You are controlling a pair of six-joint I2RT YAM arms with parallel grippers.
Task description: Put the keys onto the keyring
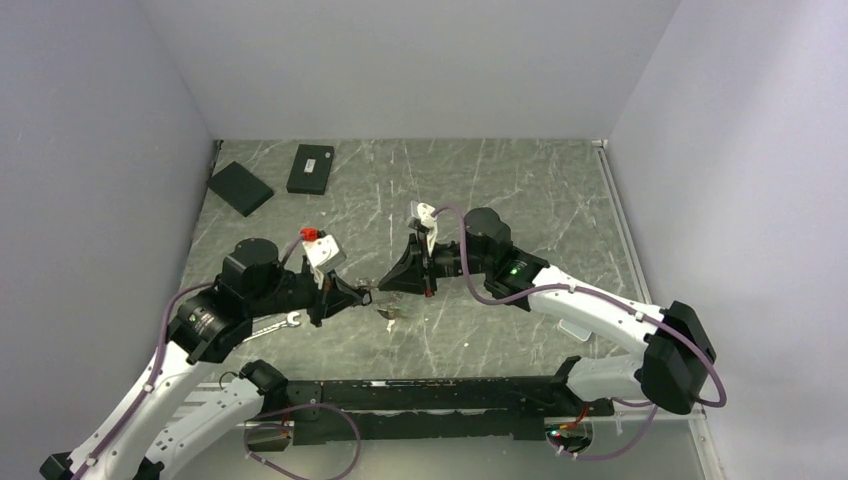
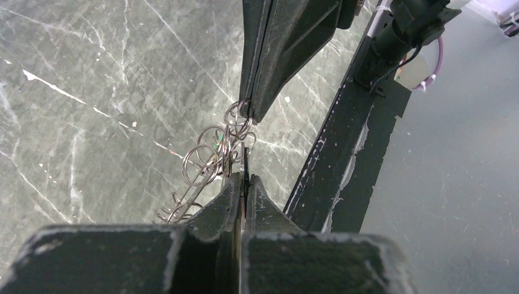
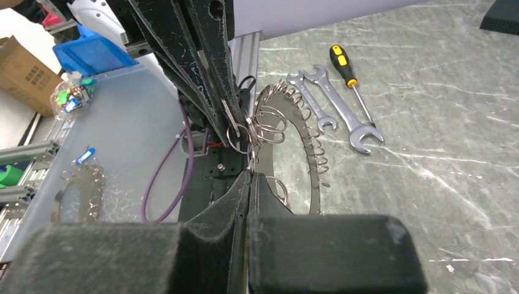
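Observation:
The keyring [image 3: 316,177], a thin dark band fringed with small wire-like keys [image 3: 315,144], hangs between my two grippers well above the table. My left gripper [image 2: 245,177] is shut on a thin dark edge of it, beside a cluster of silver loops [image 2: 205,160]. My right gripper [image 3: 250,174] is shut too, with a silver loop of that cluster pinched at its tips. From above, the left gripper [image 1: 368,291] and the right gripper [image 1: 383,286] meet tip to tip, and part of the keys [image 1: 394,313] shows just below them.
Two black boxes [image 1: 240,187] [image 1: 311,168] lie at the back left. Two silver wrenches [image 3: 313,103] [image 3: 346,114] and a yellow-handled screwdriver [image 3: 346,68] lie on the table to the left of the keyring. The black rail [image 1: 430,395] runs along the near edge. Another toothed ring [image 3: 79,190] lies on the grey ledge.

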